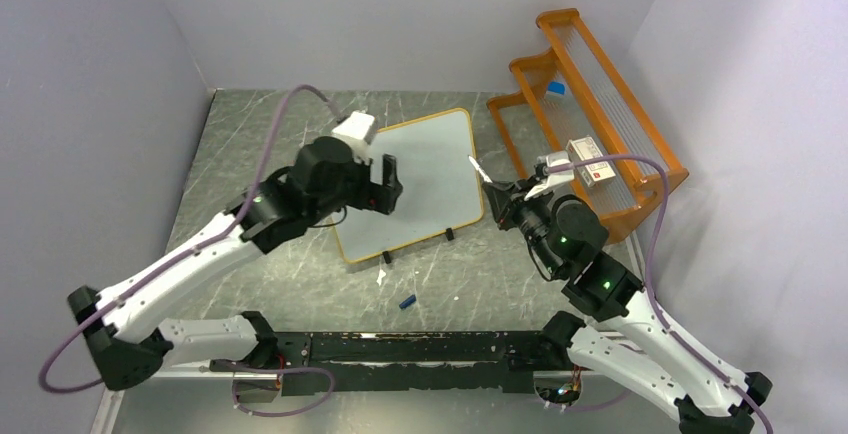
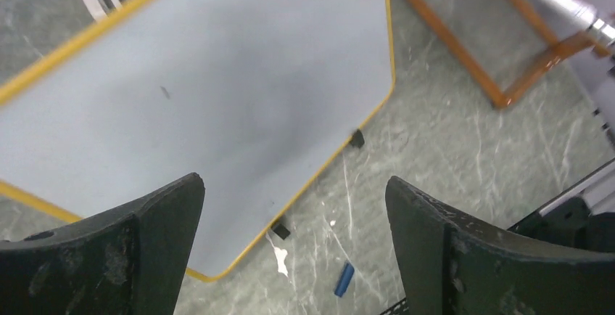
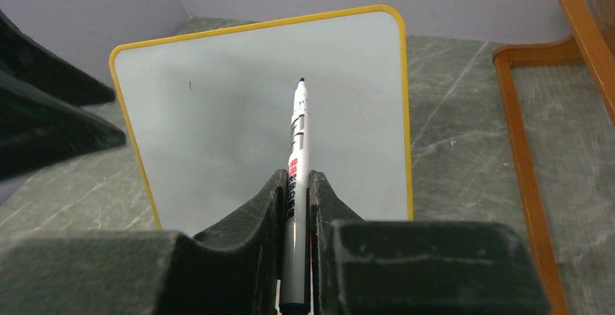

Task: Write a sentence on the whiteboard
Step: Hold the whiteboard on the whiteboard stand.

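The whiteboard (image 1: 425, 179) stands upright on the table; its white face with a thin orange frame also shows in the left wrist view (image 2: 217, 75) and the right wrist view (image 3: 254, 119). It carries only a tiny dark mark (image 3: 190, 85). My right gripper (image 3: 297, 184) is shut on a white marker (image 3: 297, 148) whose uncapped tip points over the board; in the top view the marker (image 1: 479, 169) hovers at the board's right edge. My left gripper (image 1: 388, 186) is open and empty above the board's left part, its fingers (image 2: 167, 221) wide apart.
An orange wooden rack (image 1: 590, 114) stands to the right of the board, holding a small box (image 1: 590, 162) and a blue-capped item (image 1: 555, 87). A blue cap (image 1: 407, 302) and a white scrap (image 1: 381, 276) lie on the table in front of the board.
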